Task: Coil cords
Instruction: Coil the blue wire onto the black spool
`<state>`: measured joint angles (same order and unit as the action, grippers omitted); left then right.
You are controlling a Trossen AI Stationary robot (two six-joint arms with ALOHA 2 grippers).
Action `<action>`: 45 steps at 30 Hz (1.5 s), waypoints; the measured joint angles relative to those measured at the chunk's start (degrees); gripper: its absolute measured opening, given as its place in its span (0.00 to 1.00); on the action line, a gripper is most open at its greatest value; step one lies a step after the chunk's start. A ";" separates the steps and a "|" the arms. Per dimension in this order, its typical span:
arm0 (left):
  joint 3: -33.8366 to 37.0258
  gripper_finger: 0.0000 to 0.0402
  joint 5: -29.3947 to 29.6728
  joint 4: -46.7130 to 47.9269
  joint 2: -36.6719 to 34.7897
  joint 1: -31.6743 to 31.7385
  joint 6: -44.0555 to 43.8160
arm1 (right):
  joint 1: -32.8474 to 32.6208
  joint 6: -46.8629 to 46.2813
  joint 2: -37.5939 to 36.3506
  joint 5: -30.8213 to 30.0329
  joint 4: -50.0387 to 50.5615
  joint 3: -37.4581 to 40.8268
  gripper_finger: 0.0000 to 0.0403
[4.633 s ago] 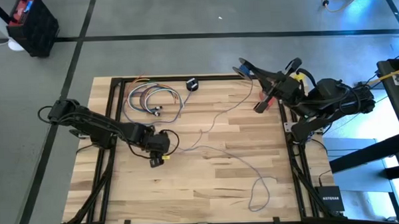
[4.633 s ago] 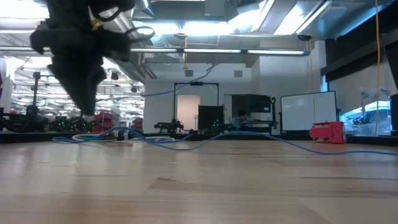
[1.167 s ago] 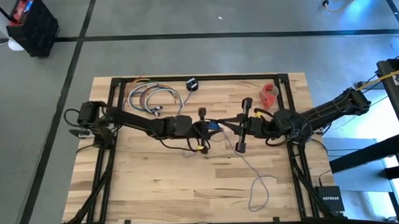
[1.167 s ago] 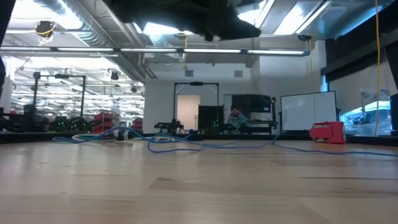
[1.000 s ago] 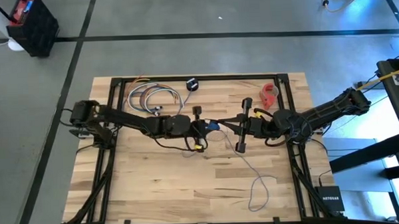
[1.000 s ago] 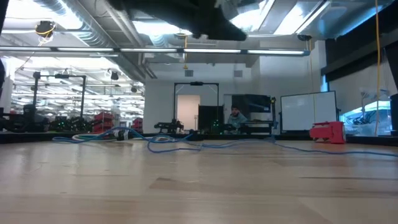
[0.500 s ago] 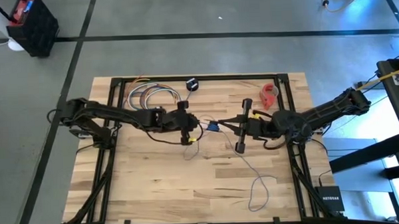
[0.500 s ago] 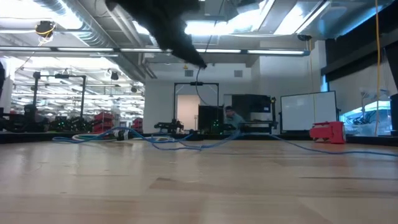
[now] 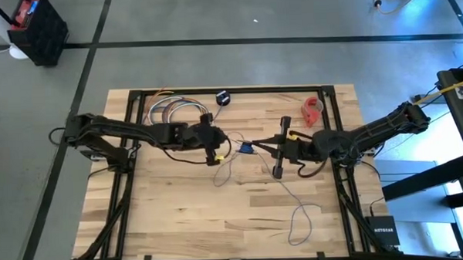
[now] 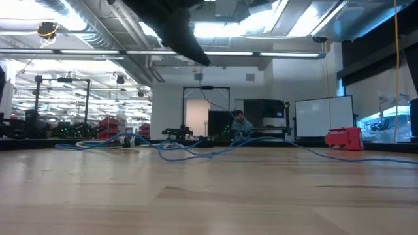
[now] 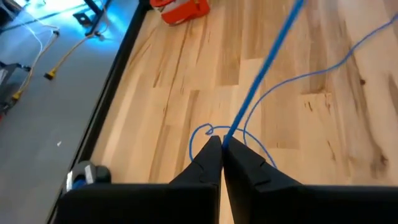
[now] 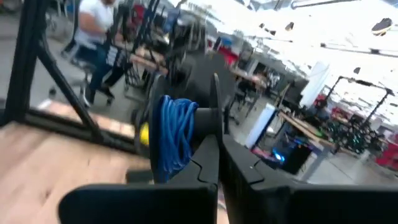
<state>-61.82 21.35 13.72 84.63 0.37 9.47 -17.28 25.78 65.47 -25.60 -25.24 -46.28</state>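
The thin blue cord (image 9: 289, 196) trails slack over the middle of the table to a loop near the front right. Part of it is wound into a small blue coil (image 9: 246, 149) on a black spool above the table's middle, where my right gripper (image 9: 253, 148) is shut on the spool's rim. Just left of the coil my left gripper (image 9: 220, 152) is shut on a strand of the same cord (image 11: 261, 62). In the low view that strand (image 10: 206, 108) hangs from the left gripper (image 10: 196, 55) down to the tabletop. My left gripper pinches a single strand of the cord (image 11: 232, 132) between its two shut fingertips, slanting down from the table's left. The strand runs straight and taut away from the tips, and a small slack loop (image 11: 202, 132) hangs beyond them. My right gripper holds the rim of the coil's black spool (image 12: 175, 134) at its shut fingers (image 12: 208, 155), coming in level from the table's right. The turns are wound on the spool beside the fingers, lifted clear of the table.
A bundle of other coloured cords (image 9: 177, 113) lies at the far left of the table, a small black puck (image 9: 223, 98) at the far edge. A red tape roll (image 9: 313, 109) sits at the far right. A person shows in the room behind (image 10: 239, 124).
My left gripper has moved in from the table's left, toward the right gripper and the coil, and has tipped up from pointing steeply down. A strand of cord now hangs from it to the table in the low view.
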 joint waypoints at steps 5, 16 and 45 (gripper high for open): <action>0.00 0.00 -0.14 6.11 -7.07 0.68 -3.95 | 0.00 0.00 0.00 -5.19 7.71 0.01 0.01; 0.00 0.00 -0.40 13.30 -19.93 3.14 -8.70 | 0.04 -2.33 0.26 -7.31 10.56 0.02 0.01; -0.09 0.00 -8.27 -15.29 -12.40 -4.82 -9.04 | 10.23 -6.95 9.79 -12.48 5.39 0.04 0.01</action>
<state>-61.91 13.08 -1.57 72.23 -4.45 0.43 -7.05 18.83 75.26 -38.08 -19.85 -46.24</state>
